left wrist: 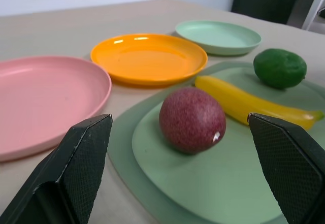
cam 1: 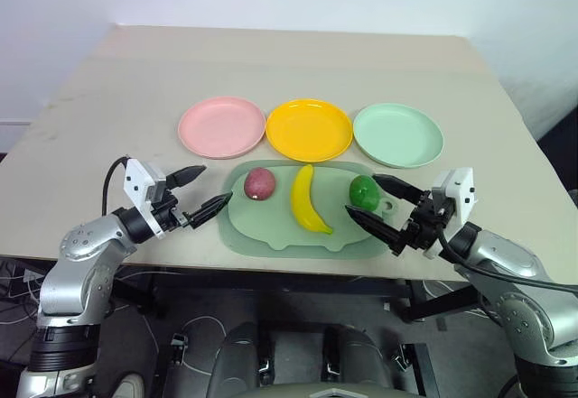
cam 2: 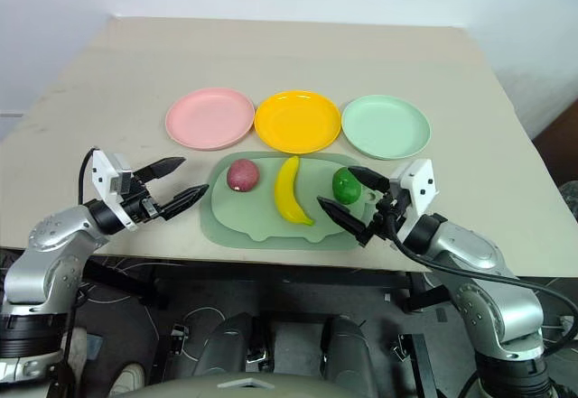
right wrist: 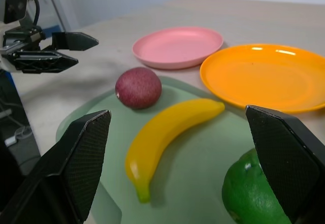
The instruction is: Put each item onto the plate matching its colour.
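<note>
Three round plates stand in a row: pink (cam 1: 221, 127), yellow (cam 1: 309, 130) and mint green (cam 1: 397, 134). Just in front of them a pale green tray (cam 1: 271, 228) holds a dark red-purple fruit (cam 1: 259, 183), a yellow banana (cam 1: 307, 199) and a glossy green fruit (cam 1: 364, 191). My left gripper (cam 1: 215, 187) is open at the tray's left edge, pointing at the red-purple fruit (left wrist: 192, 118). My right gripper (cam 1: 361, 195) is open at the tray's right end. The green fruit (right wrist: 254, 196) lies close in front of it, between the lines of its fingers. Neither gripper holds anything.
The beige table (cam 1: 289, 64) stretches bare behind the plates and to both sides. Its front edge runs just below the tray. A dark object (left wrist: 274, 0) stands beyond the table's right side.
</note>
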Tool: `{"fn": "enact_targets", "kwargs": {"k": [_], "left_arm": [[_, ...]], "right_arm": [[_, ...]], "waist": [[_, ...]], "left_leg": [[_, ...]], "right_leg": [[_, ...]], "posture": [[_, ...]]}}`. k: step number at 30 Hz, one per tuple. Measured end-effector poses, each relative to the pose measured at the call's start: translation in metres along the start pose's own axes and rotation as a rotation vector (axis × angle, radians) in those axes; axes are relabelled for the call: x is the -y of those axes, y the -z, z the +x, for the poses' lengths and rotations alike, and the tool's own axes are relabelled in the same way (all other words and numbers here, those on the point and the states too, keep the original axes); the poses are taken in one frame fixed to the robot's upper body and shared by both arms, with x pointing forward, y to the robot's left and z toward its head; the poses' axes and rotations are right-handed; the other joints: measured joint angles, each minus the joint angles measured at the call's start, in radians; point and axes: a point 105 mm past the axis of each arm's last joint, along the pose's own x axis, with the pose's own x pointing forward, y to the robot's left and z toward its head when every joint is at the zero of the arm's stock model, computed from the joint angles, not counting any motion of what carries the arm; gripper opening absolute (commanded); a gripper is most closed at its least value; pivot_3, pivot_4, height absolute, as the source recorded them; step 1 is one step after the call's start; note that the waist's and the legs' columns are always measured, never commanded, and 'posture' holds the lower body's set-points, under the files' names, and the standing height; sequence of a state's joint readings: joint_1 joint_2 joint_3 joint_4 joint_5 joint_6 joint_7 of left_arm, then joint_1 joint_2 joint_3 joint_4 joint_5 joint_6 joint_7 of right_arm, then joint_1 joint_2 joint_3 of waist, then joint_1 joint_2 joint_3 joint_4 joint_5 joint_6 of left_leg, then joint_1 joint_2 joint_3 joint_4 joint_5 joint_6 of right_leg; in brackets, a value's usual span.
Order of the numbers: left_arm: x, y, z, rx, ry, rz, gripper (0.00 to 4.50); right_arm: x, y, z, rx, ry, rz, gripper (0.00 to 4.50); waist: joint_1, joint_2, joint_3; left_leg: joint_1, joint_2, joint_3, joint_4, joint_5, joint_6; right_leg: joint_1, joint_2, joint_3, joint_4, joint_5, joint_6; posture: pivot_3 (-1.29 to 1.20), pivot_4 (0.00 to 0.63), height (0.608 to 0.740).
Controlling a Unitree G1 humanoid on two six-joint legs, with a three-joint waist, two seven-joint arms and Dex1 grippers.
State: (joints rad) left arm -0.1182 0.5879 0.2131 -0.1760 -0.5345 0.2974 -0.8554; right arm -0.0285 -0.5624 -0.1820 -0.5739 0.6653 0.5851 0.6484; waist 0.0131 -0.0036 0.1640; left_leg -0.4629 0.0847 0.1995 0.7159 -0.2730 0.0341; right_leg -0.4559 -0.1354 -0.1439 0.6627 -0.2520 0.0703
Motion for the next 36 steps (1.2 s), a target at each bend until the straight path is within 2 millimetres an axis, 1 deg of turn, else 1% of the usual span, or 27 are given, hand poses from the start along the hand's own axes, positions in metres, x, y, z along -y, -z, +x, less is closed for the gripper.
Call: {"fn": "enact_targets", "kwargs": {"k": [10,17,21,24,29,36], "left_arm": [[0.005,-0.008,0.005,0.014,-0.022,0.015,4.48],[0.008,-0.011,0.011,0.017,0.006,0.016,4.48],[0.011,-0.011,0.011,0.022,0.026,0.005,4.48],[0.014,-0.01,0.012,0.02,0.042,0.002,4.48],[0.016,-0.008,0.013,0.026,0.049,-0.005,4.48],[0.017,-0.003,0.009,0.013,0.047,-0.016,4.48]], "right_arm": [[0.007,-0.006,0.008,-0.012,0.032,-0.003,4.5],[0.013,-0.002,0.01,-0.052,0.074,0.041,4.5],[0.021,-0.002,0.012,-0.077,0.128,0.046,4.5],[0.027,0.004,0.013,-0.113,0.167,0.063,4.5],[0.031,0.014,0.014,-0.17,0.191,0.103,4.5],[0.044,0.028,0.025,-0.222,0.262,0.126,4.5]], "waist": [[-0.003,0.0,0.0],[-0.004,0.0,0.0],[-0.005,0.0,0.0],[-0.003,0.0,0.0],[-0.006,0.0,0.0],[-0.009,0.0,0.0]], "left_leg": [[0.001,0.0,0.0,0.0,0.0,0.0],[0.0,0.0,0.001,0.0,0.0,0.0],[0.0,0.0,0.001,0.0,0.0,-0.001],[0.0,0.0,0.001,0.0,0.0,-0.001],[0.0,0.0,0.001,0.0,0.0,-0.001],[0.0,0.001,0.002,0.0,0.0,-0.001]], "right_leg": [[0.0,0.0,0.0,0.0,0.0,0.0],[0.0,0.0,0.001,0.0,0.0,0.0],[0.0,0.0,0.001,0.001,0.0,0.0],[-0.001,0.0,0.001,0.0,0.0,0.0],[-0.001,0.0,0.001,0.001,0.0,0.0],[-0.001,0.0,0.001,0.001,0.0,0.0]], "posture": [[0.0,0.15,0.695],[0.0,0.15,0.695],[0.0,0.15,0.695],[0.0,0.15,0.695],[0.0,0.15,0.695],[0.0,0.15,0.695]]}}
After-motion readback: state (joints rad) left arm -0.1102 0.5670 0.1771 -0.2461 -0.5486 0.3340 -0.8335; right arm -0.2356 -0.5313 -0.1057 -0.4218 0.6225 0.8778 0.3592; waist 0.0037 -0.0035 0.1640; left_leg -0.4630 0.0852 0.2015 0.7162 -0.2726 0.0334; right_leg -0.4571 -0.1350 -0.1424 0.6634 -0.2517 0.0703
